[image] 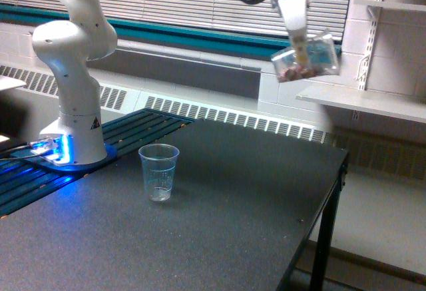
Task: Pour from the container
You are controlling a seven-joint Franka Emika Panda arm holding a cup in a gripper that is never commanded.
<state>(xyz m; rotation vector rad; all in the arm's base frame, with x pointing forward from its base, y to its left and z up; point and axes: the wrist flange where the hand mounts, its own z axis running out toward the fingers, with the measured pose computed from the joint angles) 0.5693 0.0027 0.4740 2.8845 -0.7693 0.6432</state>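
My gripper point(301, 43) is high at the exterior view's upper right, shut on the container point(307, 58), a clear plastic tumbler lying almost on its side with brownish bits gathered in its lower part. It hangs well above the table and to the right of the bluish clear cup point(158, 171). That cup stands upright and looks empty on the dark table point(219, 224), at the left of middle. Part of the fingers is hidden behind the tumbler.
The arm's white base point(73, 124) stands at the table's left, with a blue light at its foot. A white wall shelf point(373, 101) juts out at the right, just below and beside the tumbler. The table's right edge point(333, 191) drops to the floor.
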